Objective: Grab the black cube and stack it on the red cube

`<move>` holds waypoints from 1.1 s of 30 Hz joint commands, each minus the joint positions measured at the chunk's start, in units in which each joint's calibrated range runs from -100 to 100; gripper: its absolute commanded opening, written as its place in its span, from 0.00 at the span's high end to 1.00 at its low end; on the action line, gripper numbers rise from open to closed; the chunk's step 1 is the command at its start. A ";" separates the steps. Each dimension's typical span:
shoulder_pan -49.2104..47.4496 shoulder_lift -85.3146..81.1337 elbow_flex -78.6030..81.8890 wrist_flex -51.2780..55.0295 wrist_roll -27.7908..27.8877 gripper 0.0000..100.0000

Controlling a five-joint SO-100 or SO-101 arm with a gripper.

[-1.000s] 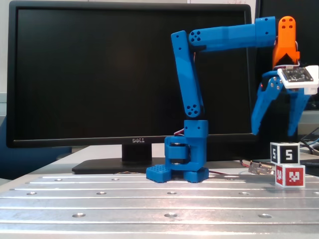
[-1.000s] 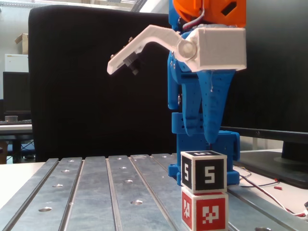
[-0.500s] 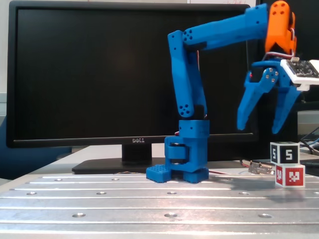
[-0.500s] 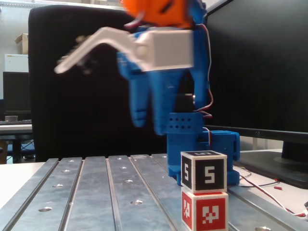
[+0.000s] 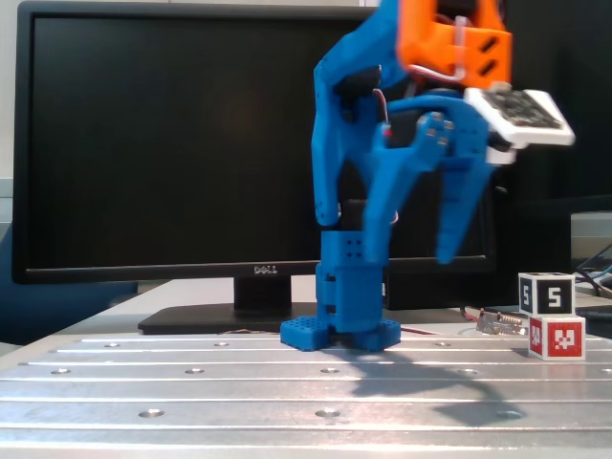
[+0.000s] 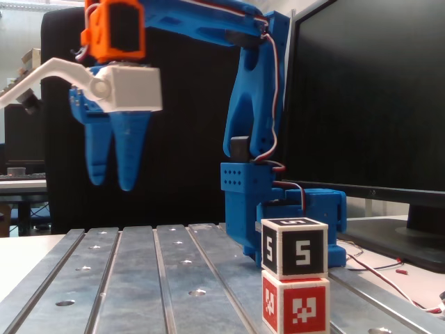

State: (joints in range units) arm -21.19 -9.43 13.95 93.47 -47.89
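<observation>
The black cube [image 5: 546,293], white-edged with a white 5 on its faces, sits squarely on top of the red cube [image 5: 557,338] at the right end of the metal table. In the other fixed view the black cube [image 6: 295,247] is stacked on the red cube [image 6: 295,305] in the foreground. My gripper [image 5: 411,253] hangs high in the air, well left of the stack, fingers pointing down and spread, nothing between them. Side-on, the gripper [image 6: 111,182] is far left of the cubes.
A Dell monitor [image 5: 172,143] stands behind the arm's blue base [image 5: 342,330]. A small circuit board [image 5: 501,322] with wires lies just left of the stack. The slotted aluminium table [image 6: 139,278] has bolt holes. A second screen [image 6: 368,90] rises at the right.
The arm has swung away from the stack, leftward in both views, carrying the open gripper with it. The two stacked cubes have not moved.
</observation>
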 commanded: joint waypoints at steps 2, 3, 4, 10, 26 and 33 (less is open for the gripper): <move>5.72 -0.26 -1.60 -4.33 7.38 0.72; 6.68 -0.26 -1.51 -5.27 8.91 0.72; 7.49 -0.26 -1.51 -6.21 10.33 0.72; 11.40 -0.26 -1.42 -11.17 18.69 0.72; 17.60 -1.01 -1.24 -23.40 34.74 0.91; 18.86 -1.18 3.92 -31.18 39.52 0.99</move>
State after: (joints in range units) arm -2.96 -9.43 16.49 65.79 -10.21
